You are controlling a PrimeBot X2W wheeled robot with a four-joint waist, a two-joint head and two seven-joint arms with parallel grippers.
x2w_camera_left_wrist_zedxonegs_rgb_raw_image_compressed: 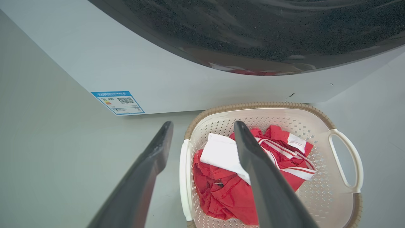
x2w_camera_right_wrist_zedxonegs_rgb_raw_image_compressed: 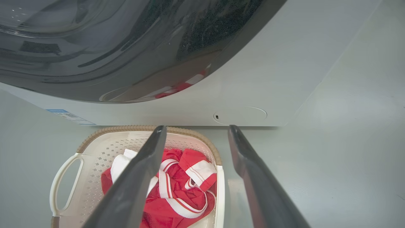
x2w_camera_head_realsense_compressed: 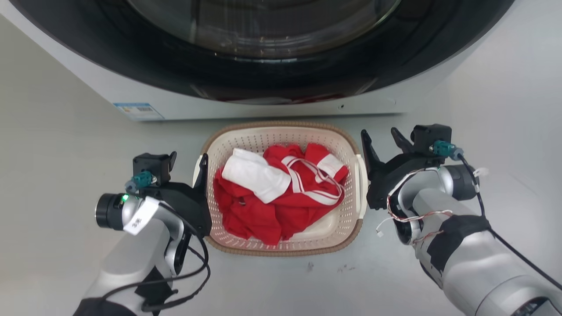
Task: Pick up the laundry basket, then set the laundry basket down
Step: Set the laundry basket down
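Note:
The laundry basket (x2w_camera_head_realsense_compressed: 281, 125) stands on the floor right in front of the washer, cream with a brown woven-look rim, and holds red and white clothes (x2w_camera_head_realsense_compressed: 281, 197). My left gripper (x2w_camera_head_realsense_compressed: 189, 161) is open at its left side. In the left wrist view the fingers (x2w_camera_left_wrist_zedxonegs_rgb_raw_image_compressed: 253, 164) straddle the white left handle (x2w_camera_left_wrist_zedxonegs_rgb_raw_image_compressed: 184, 177) from above, one over the clothes and one outside. My right gripper (x2w_camera_head_realsense_compressed: 381, 138) is open beside the right handle (x2w_camera_head_realsense_compressed: 362, 184). Seen from the right wrist, the right gripper (x2w_camera_right_wrist_zedxonegs_rgb_raw_image_compressed: 196, 129) spans that handle (x2w_camera_right_wrist_zedxonegs_rgb_raw_image_compressed: 220, 190) of the basket (x2w_camera_right_wrist_zedxonegs_rgb_raw_image_compressed: 126, 128). Neither gripper holds anything.
The white washer (x2w_camera_head_realsense_compressed: 263, 107) with its dark round door (x2w_camera_head_realsense_compressed: 263, 52) rises close behind the basket. A blue label (x2w_camera_left_wrist_zedxonegs_rgb_raw_image_compressed: 117, 102) is stuck at its lower left corner. Pale grey floor (x2w_camera_head_realsense_compressed: 52, 175) lies on both sides and in front.

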